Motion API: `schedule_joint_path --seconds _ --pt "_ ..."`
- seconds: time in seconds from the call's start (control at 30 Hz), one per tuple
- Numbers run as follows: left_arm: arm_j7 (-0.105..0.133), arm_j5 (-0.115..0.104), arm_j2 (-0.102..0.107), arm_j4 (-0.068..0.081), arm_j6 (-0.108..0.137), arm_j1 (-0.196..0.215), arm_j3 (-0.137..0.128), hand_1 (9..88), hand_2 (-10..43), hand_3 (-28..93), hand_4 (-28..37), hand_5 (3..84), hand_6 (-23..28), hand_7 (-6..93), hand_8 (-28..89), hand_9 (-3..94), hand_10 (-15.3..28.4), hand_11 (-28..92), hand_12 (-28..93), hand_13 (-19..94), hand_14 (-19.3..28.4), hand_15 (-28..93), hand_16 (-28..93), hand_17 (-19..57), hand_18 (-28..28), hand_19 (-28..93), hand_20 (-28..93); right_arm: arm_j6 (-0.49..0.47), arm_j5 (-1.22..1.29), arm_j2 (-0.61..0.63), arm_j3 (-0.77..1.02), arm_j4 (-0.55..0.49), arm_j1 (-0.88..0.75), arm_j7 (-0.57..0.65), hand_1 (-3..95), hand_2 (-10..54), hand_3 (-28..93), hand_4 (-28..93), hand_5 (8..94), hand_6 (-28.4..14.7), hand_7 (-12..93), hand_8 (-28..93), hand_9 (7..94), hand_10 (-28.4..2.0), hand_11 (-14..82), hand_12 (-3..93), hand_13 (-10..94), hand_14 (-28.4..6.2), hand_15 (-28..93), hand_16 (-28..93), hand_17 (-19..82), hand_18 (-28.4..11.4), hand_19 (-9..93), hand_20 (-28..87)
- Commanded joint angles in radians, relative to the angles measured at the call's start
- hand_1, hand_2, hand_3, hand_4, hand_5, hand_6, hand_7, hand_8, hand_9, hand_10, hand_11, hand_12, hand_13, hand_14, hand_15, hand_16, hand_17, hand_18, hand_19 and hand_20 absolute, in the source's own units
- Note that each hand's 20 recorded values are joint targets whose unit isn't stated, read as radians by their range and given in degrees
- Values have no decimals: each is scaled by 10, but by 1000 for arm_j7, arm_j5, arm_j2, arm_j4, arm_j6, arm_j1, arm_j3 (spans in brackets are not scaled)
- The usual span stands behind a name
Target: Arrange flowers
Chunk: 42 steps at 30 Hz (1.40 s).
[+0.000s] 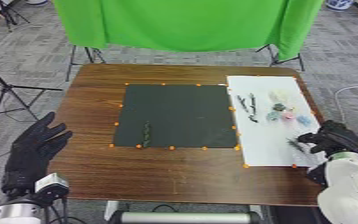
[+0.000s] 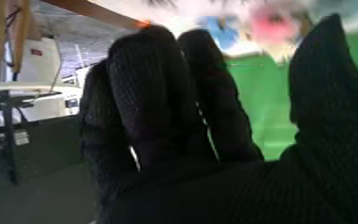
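Flowers (image 1: 287,115) near right hand (image 1: 337,138), fingers (image 2: 144,90) extended, thumb apart

In head view, the counter (image 1: 184,180) is of brown colour, with darker wood grain. The mat (image 1: 175,110) at the centre is dark grey, the sheet (image 1: 262,150) at the right is white. On this sheet, one flower is pink (image 1: 287,115), another pale blue (image 1: 304,120). The cloth (image 1: 189,25) at the top is plain bright green.
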Motion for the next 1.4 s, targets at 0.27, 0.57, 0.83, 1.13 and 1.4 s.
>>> schedule_joint_path --seconds 0.27,0.57,0.83,1.13,1.4 --pt "-5 0 -5 0 2 11 -1 246 57 813 -213 347 86 147 -105 338 200 276 92 252 263 483 -94 -82 230 609 -47 -244 14 -59 139 -66 -109 45 266 -47 841 -239 649 -108 202 -135 618 -230 428 151 633 -162 764 90 344 -281 932 198" --pt "-15 0 -5 0 0 5 -1 247 57 814 -213 347 85 147 -104 338 200 275 91 253 263 483 -94 -82 230 609 -47 -262 18 -62 87 -58 -95 49 275 -52 840 -237 653 -110 193 -127 619 -234 420 150 630 -165 764 86 343 -282 932 196" --pt "-14 -2 -5 -1 -2 2 -1 247 57 813 -213 346 85 148 -105 338 200 274 92 252 264 483 -94 -82 231 609 -47 -254 21 -56 67 -39 -86 62 281 -54 838 -239 655 -111 191 -126 619 -235 419 150 631 -165 765 83 342 -283 932 205" --pt "-17 -3 -5 -1 0 4 2 247 57 814 -213 347 86 147 -104 338 201 274 92 253 264 483 -94 -81 230 609 -47 -224 -17 -43 49 -32 -85 81 291 -58 837 -240 657 -110 192 -125 621 -234 423 148 631 -165 766 81 341 -284 932 217" --pt "-27 2 -12 0 -9 -2 1 248 58 813 -214 348 86 147 -105 339 201 274 92 253 264 483 -94 -81 230 609 -47 -214 -25 -35 56 -39 -86 83 291 -60 837 -239 659 -106 204 -127 630 -231 430 152 638 -162 766 83 345 -284 932 226"
